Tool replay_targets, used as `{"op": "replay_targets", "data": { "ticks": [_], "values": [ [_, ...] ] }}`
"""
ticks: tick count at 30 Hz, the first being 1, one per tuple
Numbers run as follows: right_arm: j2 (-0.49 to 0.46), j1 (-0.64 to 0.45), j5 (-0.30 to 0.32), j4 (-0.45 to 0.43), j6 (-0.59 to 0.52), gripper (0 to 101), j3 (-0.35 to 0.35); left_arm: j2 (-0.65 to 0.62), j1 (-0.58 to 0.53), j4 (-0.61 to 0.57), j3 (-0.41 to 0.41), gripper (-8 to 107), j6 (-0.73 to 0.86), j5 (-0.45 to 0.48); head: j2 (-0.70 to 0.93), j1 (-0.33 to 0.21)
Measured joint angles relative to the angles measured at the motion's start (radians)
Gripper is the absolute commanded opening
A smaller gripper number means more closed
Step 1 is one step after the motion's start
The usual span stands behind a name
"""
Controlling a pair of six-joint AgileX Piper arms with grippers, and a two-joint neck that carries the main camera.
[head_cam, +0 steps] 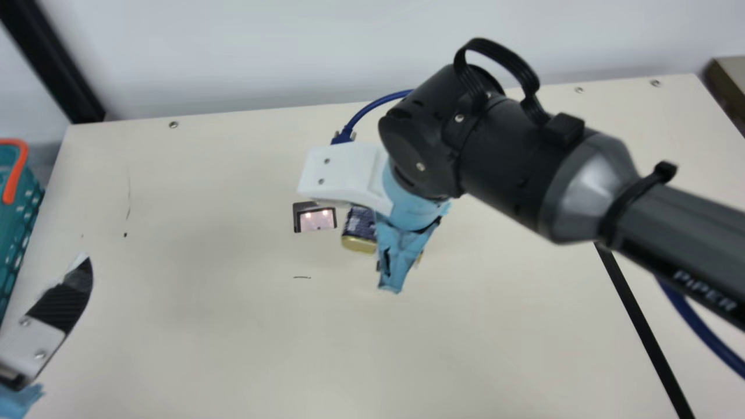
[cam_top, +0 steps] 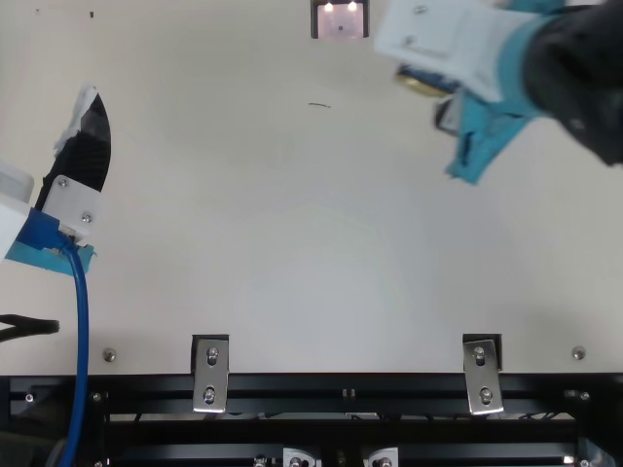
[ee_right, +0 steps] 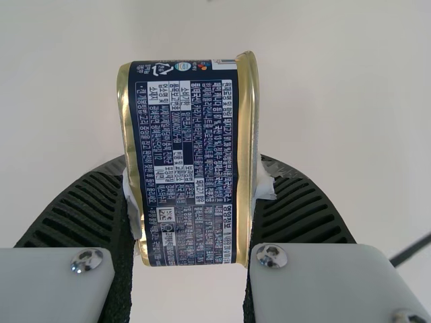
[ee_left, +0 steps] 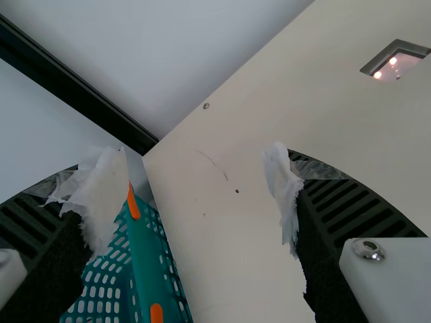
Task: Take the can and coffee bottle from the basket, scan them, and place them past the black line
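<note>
- The right gripper (head_cam: pixel 401 247), near the middle of the main view and at the upper right of the top view, is clamped on the can (head_cam: pixel 359 228) — its fingers press in at the gold-rimmed ends, as the right wrist view shows.
- The can, navy with gold rims, sits right of centre in the main view, just to the right of the scanner window (head_cam: pixel 316 220) in that frame. Its printed side faces the right wrist camera. Whether it touches the table (head_cam: pixel 233 337) I cannot tell.
- The left gripper (cam_top: pixel 83 161) is at the left side of the top view and the lower left of the main view. In the left wrist view its two fingers stand wide apart, with nothing between them but air, and ragged white tape (ee_left: pixel 108 202) hangs at the tips.
- The teal basket (head_cam: pixel 17 233), with orange handle parts, is cut off by the left edge of the main view; its holed wall also shows in the left wrist view.
- The black line (head_cam: pixel 640 326) slants down through the lower right of the main view — well apart from the can.
</note>
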Motion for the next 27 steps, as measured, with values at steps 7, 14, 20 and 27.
{"op": "replay_targets", "data": {
  "ticks": [7, 14, 20, 27],
  "values": [
    [-0.11, -0.146, -0.024, -0.035, 0.075, 0, 0.129, 0.0, 0.0, 0.0, 0.0, 90, 0.0, 0.0, -0.189, 0.0],
    [-0.218, -0.33, -0.04, -0.038, 0.083, 0, 0.247, 0.0, 0.0, 0.0, 0.0, 90, 0.0, 0.0, -0.363, -0.015],
    [-0.302, -0.507, -0.047, -0.031, 0.054, 0, 0.318, 0.0, 0.0, 0.0, 0.0, 90, 0.0, 0.0, -0.502, -0.046],
    [-0.356, -0.725, -0.087, -0.033, 0.044, 0, 0.357, 0.0, 0.0, 0.0, 0.0, 90, 0.0, 0.0, -0.512, -0.061]
  ]
}}
